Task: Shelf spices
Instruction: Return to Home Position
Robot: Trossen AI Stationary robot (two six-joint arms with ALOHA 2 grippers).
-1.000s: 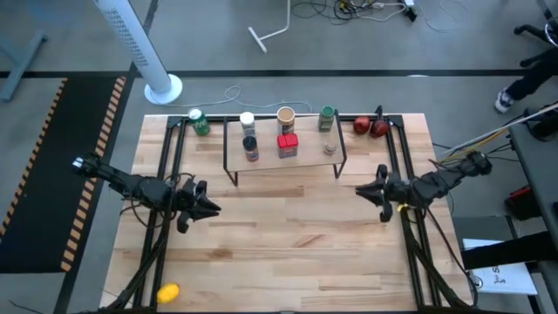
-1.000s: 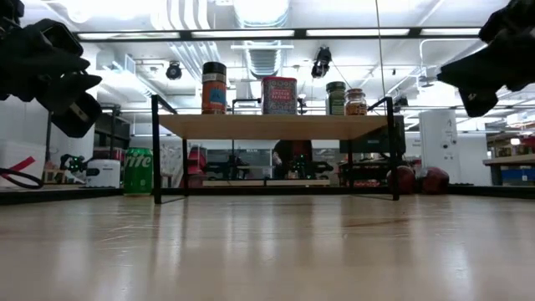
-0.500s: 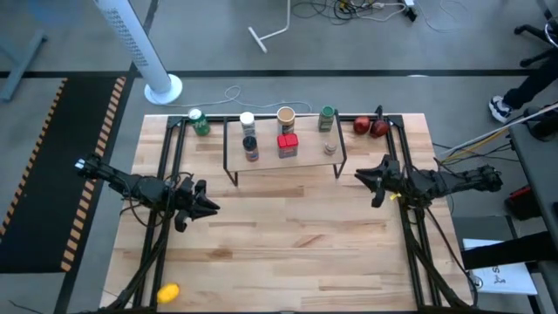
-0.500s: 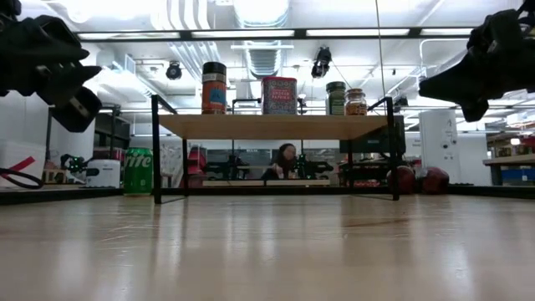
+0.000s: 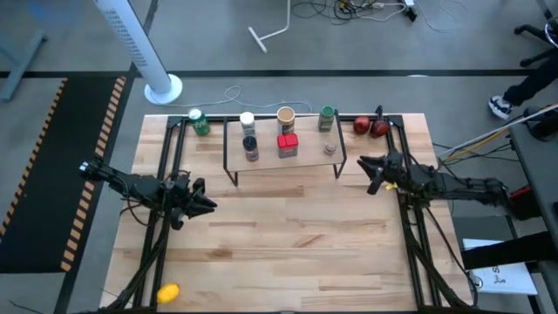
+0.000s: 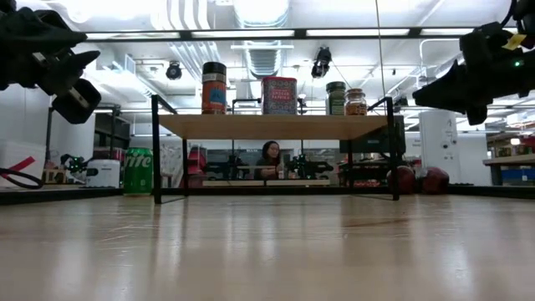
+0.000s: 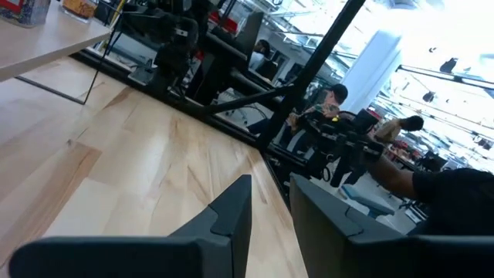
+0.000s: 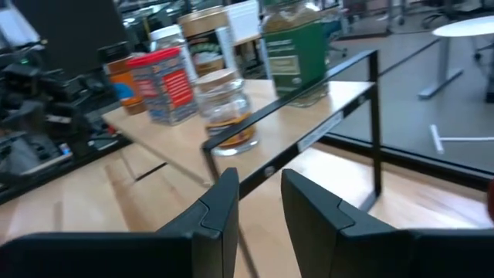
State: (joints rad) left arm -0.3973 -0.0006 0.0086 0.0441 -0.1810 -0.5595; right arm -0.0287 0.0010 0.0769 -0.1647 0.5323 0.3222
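Note:
All six spices stand on the shelf's point(image 5: 283, 159) flat pale top at the table's far middle. At the back are the white-capped jar point(image 5: 248, 120), the tan tub point(image 5: 286, 115) and the green-capped jar point(image 5: 327, 116). In front are the dark-capped brown jar point(image 5: 251, 148), the red tin point(image 5: 288, 145) and the small clear jar point(image 5: 330, 146). My left gripper point(image 5: 212, 206) hovers over the table's left middle, partly open and holding nothing. My right gripper point(image 5: 361, 163) hovers just right of the shelf's right end, also partly open and holding nothing. It points at the clear jar point(image 8: 224, 108).
A green can point(image 5: 200, 122) stands left of the shelf, and two red fruits point(image 5: 370, 126) lie right of it by the far edge. A yellow object point(image 5: 168, 292) lies at the near left corner. Bare wood stretches in front of the shelf. A person point(image 6: 272, 159) sits in the room behind.
My right gripper has moved toward the table's far edge and come up beside the shelf's right end, its arm swinging out toward the right edge. My left gripper has risen a little. The spices have not moved.

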